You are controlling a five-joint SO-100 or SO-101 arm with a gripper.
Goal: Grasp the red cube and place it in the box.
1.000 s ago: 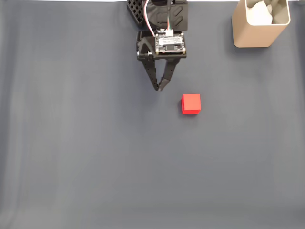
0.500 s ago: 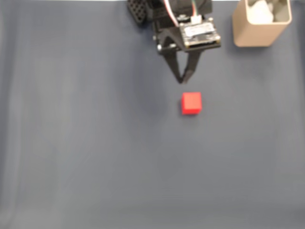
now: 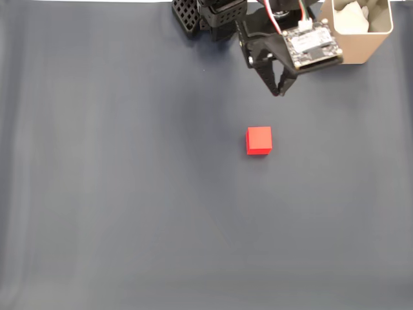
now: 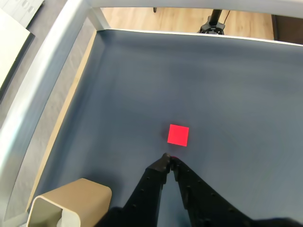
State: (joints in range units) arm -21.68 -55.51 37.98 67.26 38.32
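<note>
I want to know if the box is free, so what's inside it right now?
In the fixed view the box holds something pale and crumpled-looking near its top; I cannot tell what it is. The gripper body covers the box's left wall, and its floor is hidden.

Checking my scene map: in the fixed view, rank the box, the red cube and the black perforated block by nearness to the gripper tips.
1. Red cube, just below the gripper.
2. Box, up right, by the arm.
3. Black perforated block, top edge, to the left.
The cube is clearly nearest; the block is clearly farthest.

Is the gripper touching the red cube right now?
Apart. The fixed view shows bare mat between the gripper tips and the red cube.
</note>
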